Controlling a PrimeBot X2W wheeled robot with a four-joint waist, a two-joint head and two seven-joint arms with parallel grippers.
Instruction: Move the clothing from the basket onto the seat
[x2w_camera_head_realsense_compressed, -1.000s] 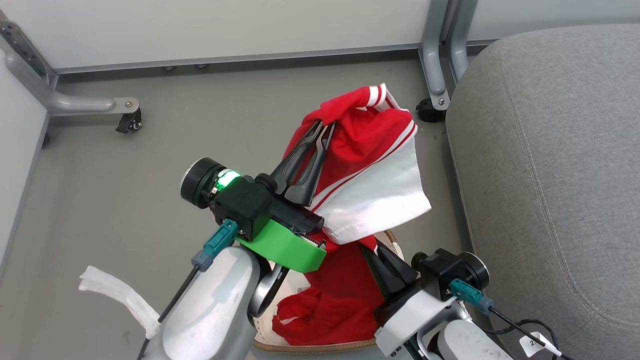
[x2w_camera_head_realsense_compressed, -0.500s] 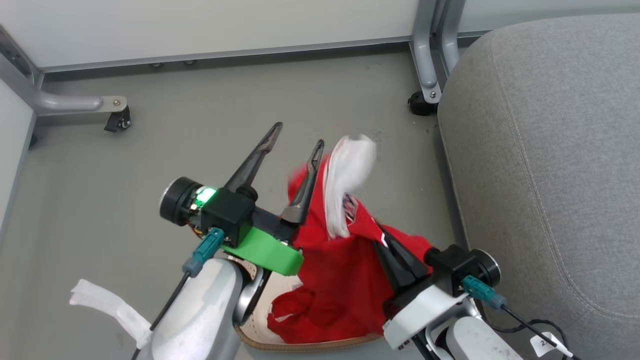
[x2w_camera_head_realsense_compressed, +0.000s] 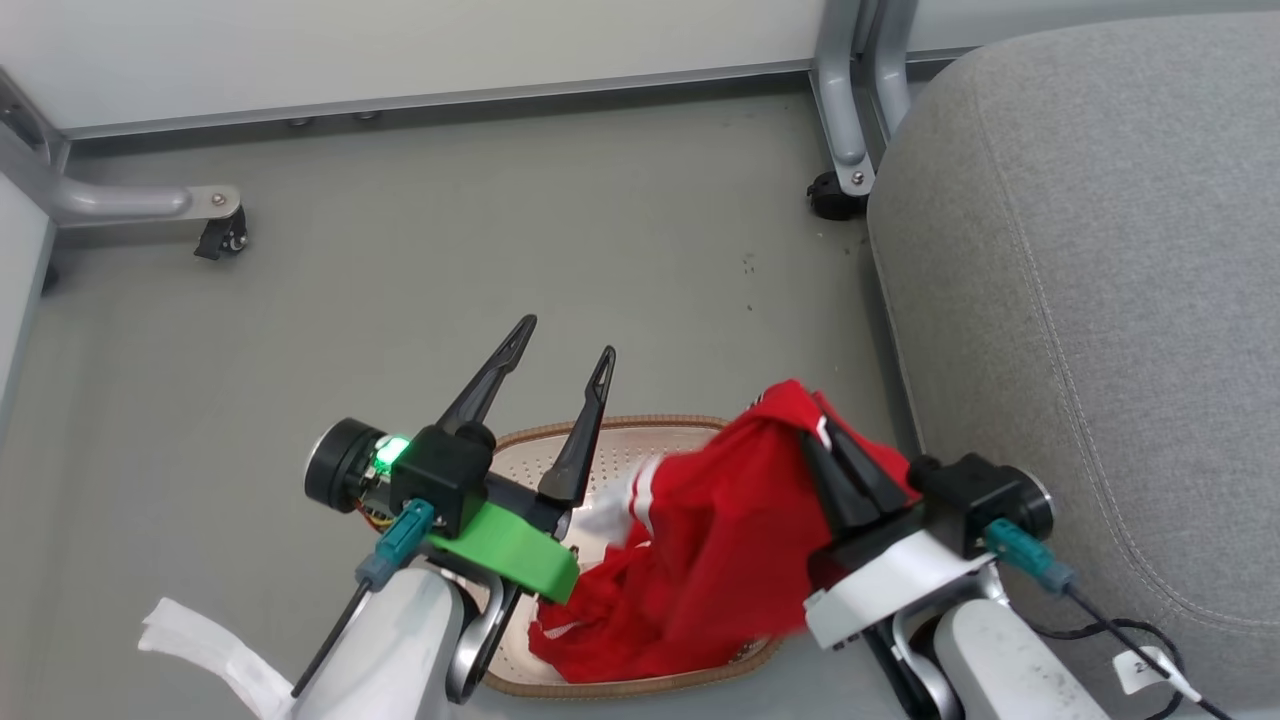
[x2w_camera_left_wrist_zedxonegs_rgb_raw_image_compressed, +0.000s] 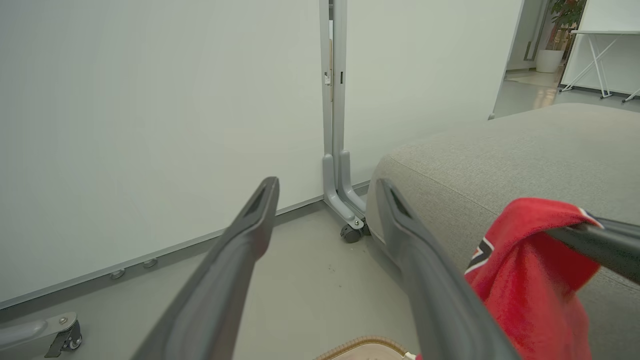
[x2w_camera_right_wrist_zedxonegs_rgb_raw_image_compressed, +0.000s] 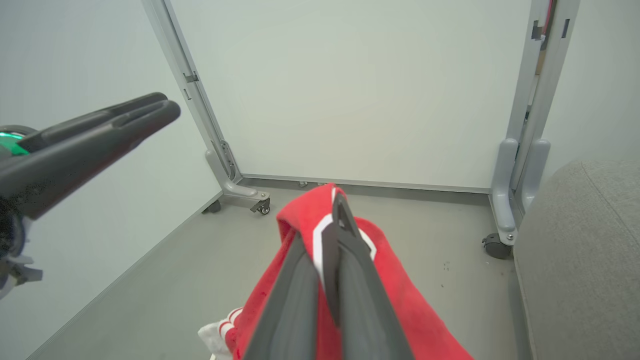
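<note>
Left pincer (x2w_camera_head_realsense_compressed: 567, 337): my two fingers stand wide apart with nothing between them. It hangs above the far left part of the basket (x2w_camera_head_realsense_compressed: 548, 462), tips pointing away over the grey floor (x2w_camera_head_realsense_compressed: 500, 220). Along those fingers I see floor and the pale partition (x2w_camera_left_wrist_zedxonegs_rgb_raw_image_compressed: 150, 100) behind, with the seat, the basket's rim and red cloth towards the right.

Right pincer (x2w_camera_head_realsense_compressed: 815, 436): fingers pressed together, clamped on a fold of the clothing (x2w_camera_head_realsense_compressed: 700, 560). The fold sits at the very tips, a white stripe showing beside them in my right wrist view.

Clothing: red cloth hangs from that grip in a peak. From there it runs down and to the left into the basket, where the rest lies bunched in the near half. A white, red-striped edge lies just beside the base of my left pincer. None of it rests on the seat (x2w_camera_head_realsense_compressed: 1080, 300). The raised peak is near the seat's rounded edge; I cannot tell whether it touches.

Basket: on the floor, just left of the seat. The far part of its perforated bottom is bare, and its brown rim shows.

A castor (x2w_camera_head_realsense_compressed: 830, 195) of the partition frame stands at the seat's far corner.
</note>
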